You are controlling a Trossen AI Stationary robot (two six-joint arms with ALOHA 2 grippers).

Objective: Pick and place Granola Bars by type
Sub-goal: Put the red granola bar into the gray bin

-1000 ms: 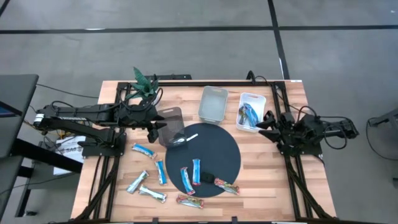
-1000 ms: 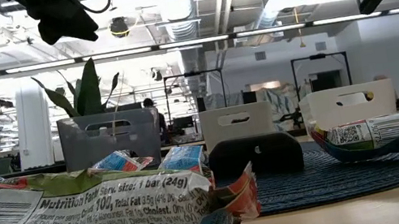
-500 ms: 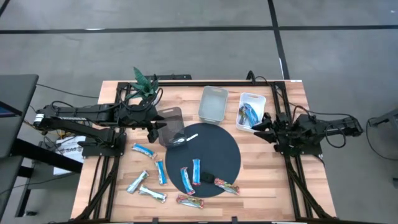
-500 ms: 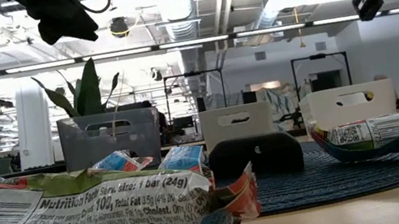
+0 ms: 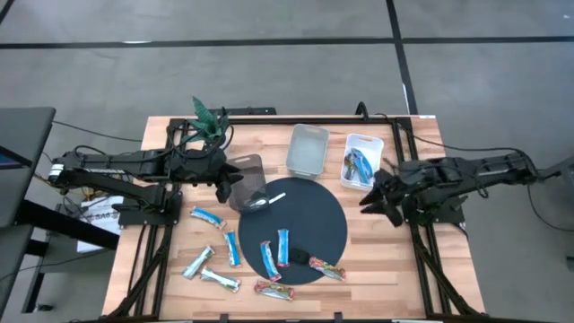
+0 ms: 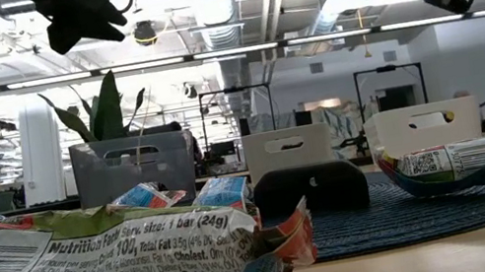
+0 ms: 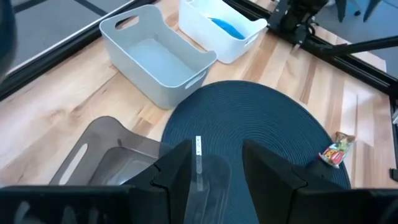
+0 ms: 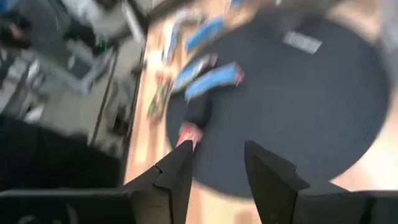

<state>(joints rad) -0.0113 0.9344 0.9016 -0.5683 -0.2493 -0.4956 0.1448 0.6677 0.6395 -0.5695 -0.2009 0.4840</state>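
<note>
Granola bars lie on the near half of the table. Two blue ones (image 5: 283, 247) rest flat on the round dark mat (image 5: 314, 220), two more blue ones (image 5: 207, 216) lie on the wood left of it. Silvery ones (image 5: 197, 262) and red/green ones (image 5: 327, 267) lie toward the near edge. More blue bars (image 5: 357, 164) sit in the white bin (image 5: 363, 144). My left gripper (image 5: 224, 186) hangs open beside the smoky grey bin (image 5: 247, 175). My right gripper (image 5: 369, 201) hovers open at the mat's right edge, and its wrist view shows the blue bars (image 8: 214, 74) ahead.
A pale grey bin (image 5: 307, 148) stands between the smoky bin and the white bin. A small black block (image 5: 302, 255) and a white stick (image 5: 276, 197) lie on the mat. A plant (image 5: 208, 115) stands at the far left corner. Black frame rails run along both table sides.
My right gripper has moved from beside the white bin toward the table's near edge and left, reaching the mat's right edge while the arm stretches out. It stays open. The bars have not moved.
</note>
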